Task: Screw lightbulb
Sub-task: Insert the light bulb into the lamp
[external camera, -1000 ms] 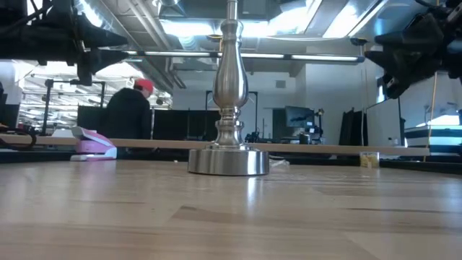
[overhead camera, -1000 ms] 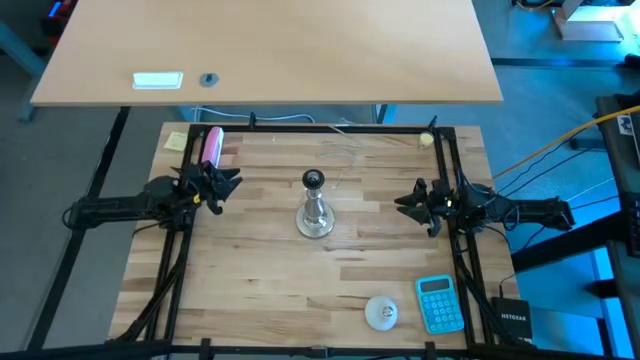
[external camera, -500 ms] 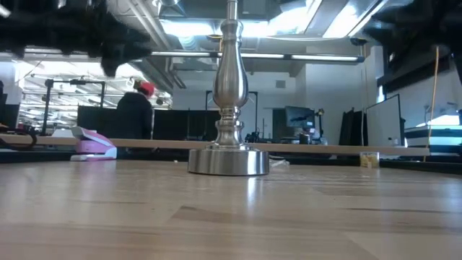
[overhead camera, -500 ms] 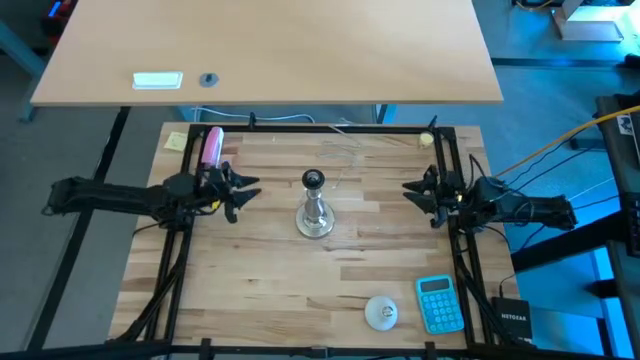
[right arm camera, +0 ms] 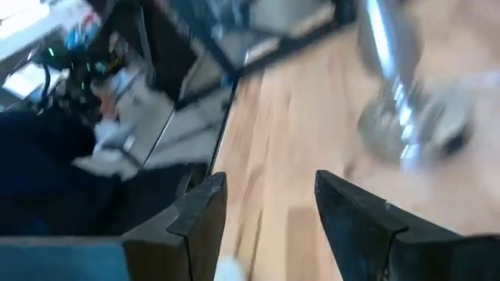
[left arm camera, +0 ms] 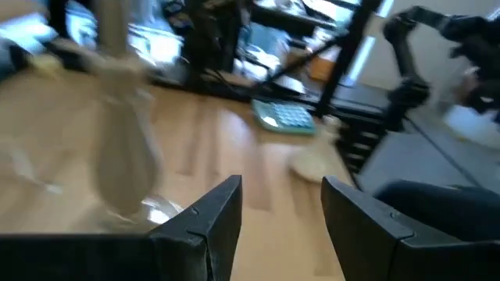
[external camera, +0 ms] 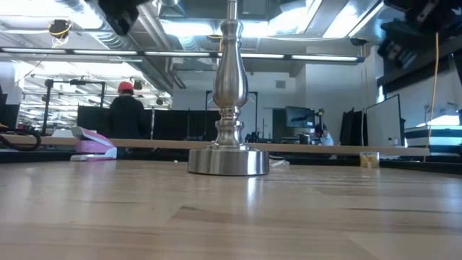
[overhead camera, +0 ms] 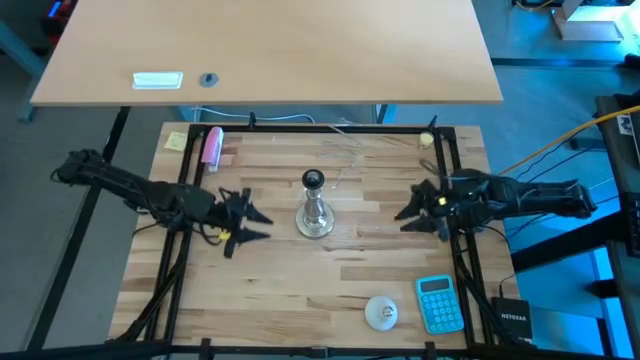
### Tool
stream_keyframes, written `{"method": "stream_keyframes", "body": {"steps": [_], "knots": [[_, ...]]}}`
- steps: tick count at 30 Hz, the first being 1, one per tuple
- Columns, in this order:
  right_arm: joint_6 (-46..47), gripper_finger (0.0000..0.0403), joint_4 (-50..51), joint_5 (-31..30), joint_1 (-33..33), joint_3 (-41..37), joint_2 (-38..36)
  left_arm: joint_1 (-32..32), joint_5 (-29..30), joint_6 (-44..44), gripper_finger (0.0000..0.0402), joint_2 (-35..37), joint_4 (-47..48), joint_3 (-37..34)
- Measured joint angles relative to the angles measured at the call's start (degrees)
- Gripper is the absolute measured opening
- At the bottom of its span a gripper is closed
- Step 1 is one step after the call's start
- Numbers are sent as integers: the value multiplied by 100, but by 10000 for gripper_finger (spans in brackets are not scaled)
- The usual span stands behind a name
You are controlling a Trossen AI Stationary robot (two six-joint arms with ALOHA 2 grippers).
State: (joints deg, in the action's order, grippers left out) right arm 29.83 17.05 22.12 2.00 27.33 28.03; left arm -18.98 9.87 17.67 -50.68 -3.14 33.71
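The white lightbulb [overhead camera: 381, 313] lies on the wooden table near its front edge, just left of the blue calculator [overhead camera: 439, 303]; the left wrist view shows it as a pale blur [left arm camera: 312, 160]. The silver lamp stand [overhead camera: 315, 205] stands upright on its flared base [external camera: 228, 160] at the table's middle. My left gripper [overhead camera: 250, 222] hovers open just left of the stand, pointing at it, and nothing is between its fingers [left arm camera: 281, 211]. My right gripper [overhead camera: 405, 213] hovers open to the stand's right, also holding nothing [right arm camera: 269, 211].
A pink object [overhead camera: 211, 147] lies at the far left corner. Black frame rails [overhead camera: 455, 180] run along the table's sides and back. A second, lighter table [overhead camera: 270, 50] stands beyond. A person in a red cap [external camera: 127, 108] stands in the room behind.
My left gripper has swung from the left rail toward the table's near edge and the lamp stand, rising and tipping toward level. My right gripper has risen and moved a little toward the near edge and the stand. Lamp stand and lightbulb have kept still.
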Motion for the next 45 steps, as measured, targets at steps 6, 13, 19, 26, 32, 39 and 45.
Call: {"method": "stream_keyframes", "body": {"steps": [6, 13, 19, 26, 32, 39, 45], "knots": [[607, 184, -36, -332, 1343, 0, 174, -615, 573, 201, 166, -825, -333, 275], [1150, 163, 1, -1989, 3246, 0, 542, -819, 690, -265, 166, -2349, -1291, 745], [1796, 148, -25, -3268, 4839, 0, 1146, -861, 690, -449, 166, -3720, -1253, 1799], [2673, 143, -263, -4038, 5942, 2, 2248, -1038, 685, -372, 166, -5164, -1277, 3044], [2512, 152, -1177, -4315, 6067, 2, 3332, -1045, 686, -6, 166, -6144, -1242, 3959], [1174, 223, -2734, -4376, 6069, 7, 4590, -1018, 564, 171, 166, -6997, -1234, 4738], [459, 267, -3372, -4537, 6076, 23, 4770, -920, 570, 243, 166, -7427, -1263, 5172]]}}
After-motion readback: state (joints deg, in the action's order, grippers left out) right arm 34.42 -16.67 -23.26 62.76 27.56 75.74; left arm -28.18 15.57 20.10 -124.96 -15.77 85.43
